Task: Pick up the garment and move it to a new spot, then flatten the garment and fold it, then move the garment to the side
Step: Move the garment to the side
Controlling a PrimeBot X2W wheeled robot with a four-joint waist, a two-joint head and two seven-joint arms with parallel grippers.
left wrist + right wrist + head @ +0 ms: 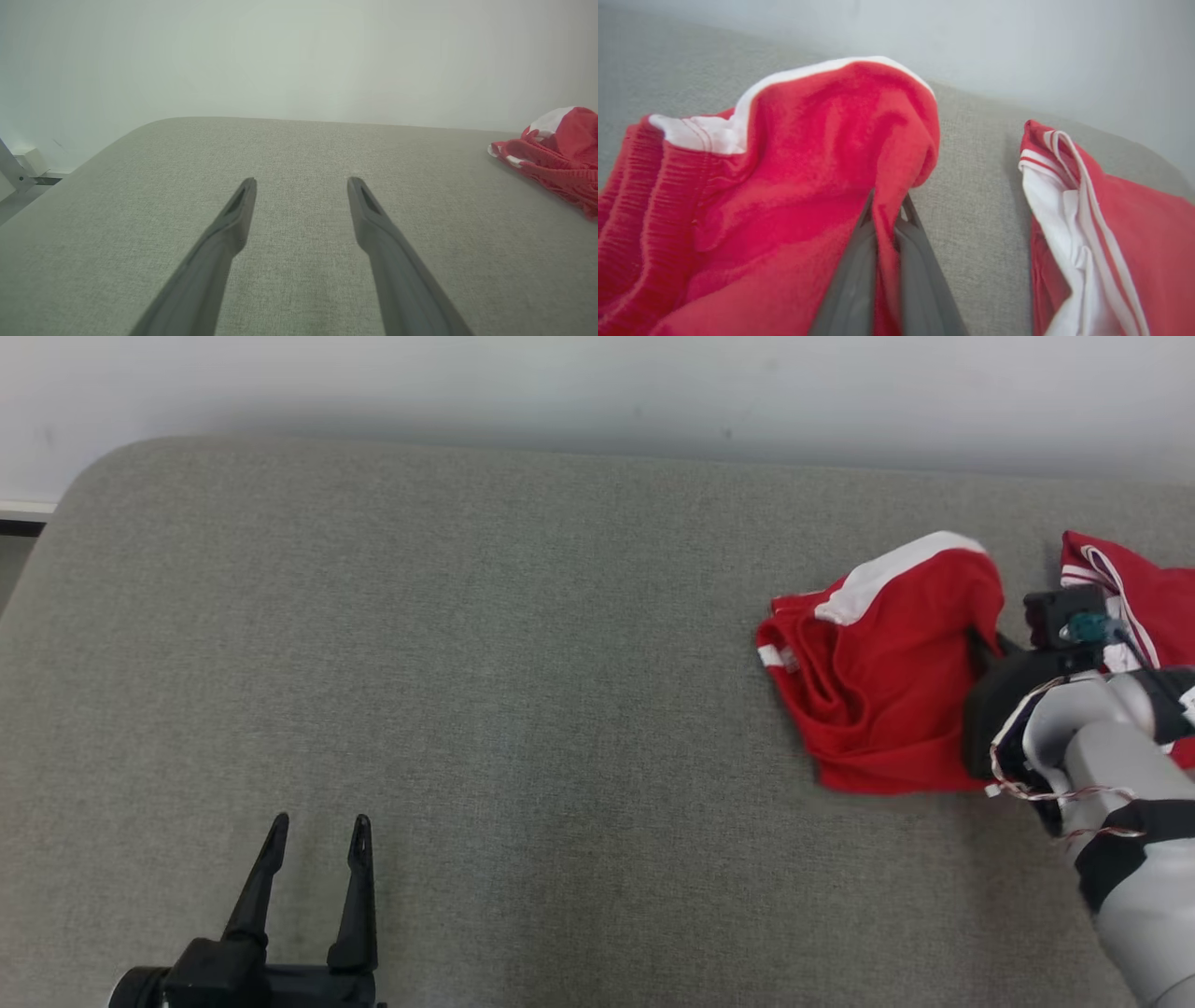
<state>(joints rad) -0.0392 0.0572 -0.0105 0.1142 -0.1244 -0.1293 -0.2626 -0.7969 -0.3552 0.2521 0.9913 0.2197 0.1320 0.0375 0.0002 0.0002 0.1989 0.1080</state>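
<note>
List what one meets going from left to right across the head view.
Left gripper, open → bare grey padded surface → red garment with a white stripe → right gripper, shut on the garment's right edge.

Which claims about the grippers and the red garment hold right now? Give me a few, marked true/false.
1. The right gripper is shut on a fold of the red garment. True.
2. The left gripper holds a corner of the garment. False: it is open, over the bare grey surface, well apart from the garment.
3. The garment lies flat and spread out. False: it is bunched in a crumpled heap.
4. The garment has white stripes. True.
5. In the head view the garment sits at the surface's left end. False: it is toward the right, by the right arm.
</note>
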